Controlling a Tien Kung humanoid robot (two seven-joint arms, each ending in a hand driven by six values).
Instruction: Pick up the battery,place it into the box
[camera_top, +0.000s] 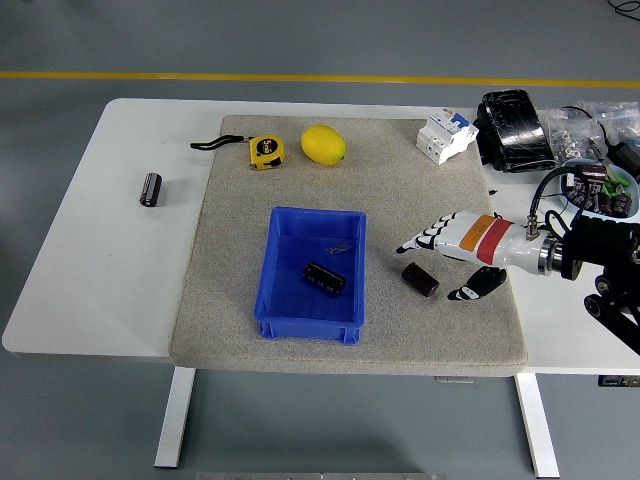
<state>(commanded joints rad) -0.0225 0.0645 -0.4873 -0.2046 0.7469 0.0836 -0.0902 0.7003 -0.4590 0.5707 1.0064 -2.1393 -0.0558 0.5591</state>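
Far left of frame: a lone battery (150, 189) on the bare white counter (90, 290), well apart from everything else. Left arm not in view.

Upper middle, on the grey mat (240, 320): yellow tape measure (266, 151) with a black strap, lemon (323, 144) just to its right. Neither matters for the task.

Centre: blue box (272, 270), open top. One dark battery (325, 278) already lies inside on the floor of it, tilted, toward the lower right. Something small and thin sits near the far wall; too small to tell what.

Right of the box, on the mat: another dark battery (420, 279), lying on its side, near the box's right wall but not touching it.

Right hand (452, 252) comes in from the right edge, sitting just right of and above that battery. Fingers (425, 240) stretched out flat toward the box, thumb hanging low by the mat. It holds nothing and doesn't appear to touch the battery.

Upper right: white breaker-like block (444, 135), black device (512, 118), tub of small parts at the edge.

Judgement: one placement looks done, step in hand is the approach to the next pick, the battery beside the box. Next move needs the hand lowered over it with fingers on one long side and thumb on the other, then closing. It's a cylinder lying flat, so a sideways nudge would likely roll it. After that, a short carry left over the box wall and release.
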